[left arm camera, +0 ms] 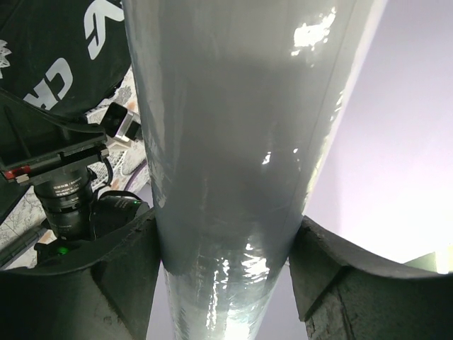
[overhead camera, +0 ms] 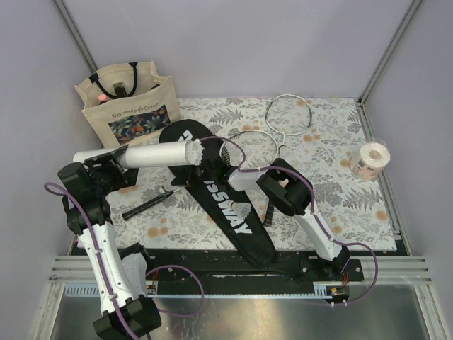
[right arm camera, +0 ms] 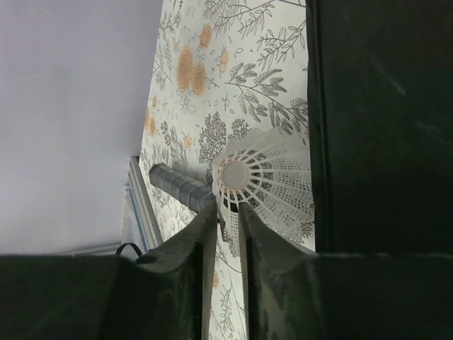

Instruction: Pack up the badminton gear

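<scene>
My left gripper (overhead camera: 122,160) clamps the long white cylindrical tube (overhead camera: 159,154), holding it level above the floral-clothed table (overhead camera: 333,184); my right gripper (right arm camera: 225,212) pinches the skirt of a white plastic shuttlecock (right arm camera: 265,177) low over the cloth, beside the long black "CROSSWAY" racket cover (overhead camera: 228,207)

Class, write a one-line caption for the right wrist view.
Right claw pinches a white shuttlecock by its skirt above the floral cloth, beside the black cover.

floral-cloth table (overhead camera: 340,205) carries black cover (overhead camera: 237,219), two rackets (overhead camera: 290,113), tape roll (overhead camera: 371,159), tote bag (overhead camera: 127,113).
</scene>
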`<state>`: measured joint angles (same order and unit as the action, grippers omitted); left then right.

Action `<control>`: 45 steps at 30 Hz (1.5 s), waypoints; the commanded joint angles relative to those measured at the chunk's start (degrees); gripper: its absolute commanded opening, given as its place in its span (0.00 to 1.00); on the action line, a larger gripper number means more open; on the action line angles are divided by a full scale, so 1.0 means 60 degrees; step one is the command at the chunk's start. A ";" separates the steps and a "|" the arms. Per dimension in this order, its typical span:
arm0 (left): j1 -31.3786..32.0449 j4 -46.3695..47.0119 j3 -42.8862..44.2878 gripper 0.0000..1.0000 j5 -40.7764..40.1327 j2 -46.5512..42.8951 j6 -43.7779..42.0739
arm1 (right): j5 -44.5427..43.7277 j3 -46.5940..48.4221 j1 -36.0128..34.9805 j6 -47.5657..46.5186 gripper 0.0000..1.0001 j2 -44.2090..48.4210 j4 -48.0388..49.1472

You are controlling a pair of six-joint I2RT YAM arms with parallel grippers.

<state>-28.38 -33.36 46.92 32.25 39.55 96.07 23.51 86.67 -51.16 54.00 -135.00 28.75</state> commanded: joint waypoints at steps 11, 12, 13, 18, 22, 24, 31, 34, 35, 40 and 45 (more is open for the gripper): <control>-0.0001 0.0668 -0.0920 0.52 0.0352 0.0425 -0.0045 | 0.0140 -0.1187 0.0410 -0.0020 0.00 0.1638 0.1579; -0.0001 0.0668 -0.0934 0.52 0.0367 0.0468 -0.0118 | 0.0067 -0.1479 0.0512 -0.0035 0.00 0.1916 0.1623; 0.0013 0.0654 -0.0920 0.52 0.0411 0.0498 -0.0205 | -0.0049 -0.1786 0.0629 -0.0078 0.00 0.2252 0.1653; -0.0001 0.0347 -0.0818 0.52 0.0411 0.0600 -0.0601 | -0.0533 -0.3602 0.1434 -0.0166 0.00 0.3907 0.2268; -0.0001 0.0258 -0.0949 0.52 0.0455 0.0630 -0.0704 | -0.1352 -0.5242 0.1919 -0.0867 0.00 0.5722 0.2064; -0.0001 0.0244 -0.1037 0.52 0.0426 0.0586 -0.0719 | -0.1835 -0.5800 0.2036 -0.1409 0.00 0.6602 0.1757; -0.0001 0.0170 -0.1286 0.52 0.0279 0.0659 -0.0982 | -0.2643 -0.6915 0.2154 -0.2758 0.00 0.9387 0.0687; -0.0001 0.0097 -0.1374 0.52 0.0221 0.0747 -0.1129 | -0.2862 -0.7150 0.2168 -0.3110 0.00 1.0353 0.0074; -0.0001 0.0111 -0.1418 0.53 0.0206 0.0791 -0.1129 | -0.3008 -0.7165 0.2140 -0.3212 0.00 1.0690 -0.0306; -0.0031 0.0155 -0.1593 0.52 0.0133 0.0908 -0.1246 | -0.3596 -0.6989 0.1789 -0.3565 0.00 1.2009 -0.1965; -0.0001 0.0170 -0.1726 0.53 0.0001 0.0865 -0.1247 | -0.3815 -0.6888 0.0998 -0.3639 0.00 1.2597 -0.2082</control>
<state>-28.40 -35.09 36.73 31.97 45.23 89.23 3.46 44.21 -41.71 34.39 -61.71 19.09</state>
